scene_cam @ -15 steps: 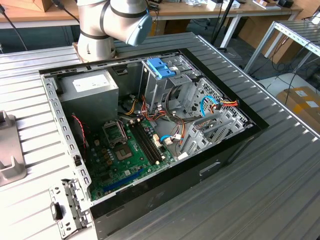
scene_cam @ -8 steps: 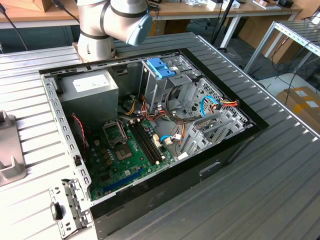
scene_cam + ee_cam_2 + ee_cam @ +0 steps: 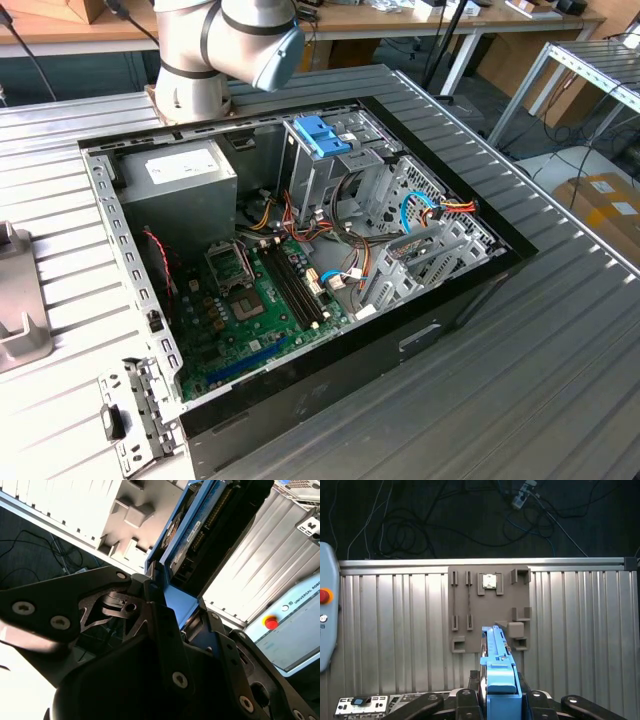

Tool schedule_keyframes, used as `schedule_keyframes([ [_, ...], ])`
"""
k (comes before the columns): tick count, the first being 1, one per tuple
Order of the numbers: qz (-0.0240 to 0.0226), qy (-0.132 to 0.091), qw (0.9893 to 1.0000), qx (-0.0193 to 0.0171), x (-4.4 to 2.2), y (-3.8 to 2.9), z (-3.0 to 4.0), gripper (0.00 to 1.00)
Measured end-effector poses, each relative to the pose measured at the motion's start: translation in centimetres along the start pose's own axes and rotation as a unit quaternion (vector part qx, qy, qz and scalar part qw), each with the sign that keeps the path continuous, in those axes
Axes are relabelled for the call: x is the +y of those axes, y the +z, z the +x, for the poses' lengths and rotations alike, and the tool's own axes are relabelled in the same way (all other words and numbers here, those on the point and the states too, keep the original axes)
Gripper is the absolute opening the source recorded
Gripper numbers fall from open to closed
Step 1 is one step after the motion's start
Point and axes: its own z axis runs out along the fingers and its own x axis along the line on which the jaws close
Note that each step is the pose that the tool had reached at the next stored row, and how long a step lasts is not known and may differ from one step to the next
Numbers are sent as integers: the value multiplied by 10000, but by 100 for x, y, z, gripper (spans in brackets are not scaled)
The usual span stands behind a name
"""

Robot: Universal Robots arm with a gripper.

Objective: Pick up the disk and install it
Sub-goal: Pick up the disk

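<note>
In both wrist views my gripper [image 3: 501,700] is shut on the disk [image 3: 496,652]. The disk stands on edge between the black fingers [image 3: 470,696], its blue bracket facing the first wrist view. It hangs above a ribbed metal table, over a grey fixture plate [image 3: 470,595]. In the second wrist view the disk [image 3: 210,520] shows its dark underside and connector row, with the blue bracket along its side, and the gripper [image 3: 180,612] clamps its near end. The open computer case [image 3: 470,285] lies on the table in the exterior view, with the arm's base [image 3: 190,60] behind it.
Inside the case are a grey power-supply box [image 3: 178,172], a green board [image 3: 250,310], loose cables, and a drive cage with a light-blue latch [image 3: 322,135]. A pendant with a red button [image 3: 324,596] lies beside the fixture plate. A perforated bracket [image 3: 135,410] lies near the case's front corner.
</note>
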Motion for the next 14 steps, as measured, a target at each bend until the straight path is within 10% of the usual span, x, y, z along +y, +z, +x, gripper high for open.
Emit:
schedule_keyframes([
  [14,0,0,10000,0,-85,-6,37,37],
])
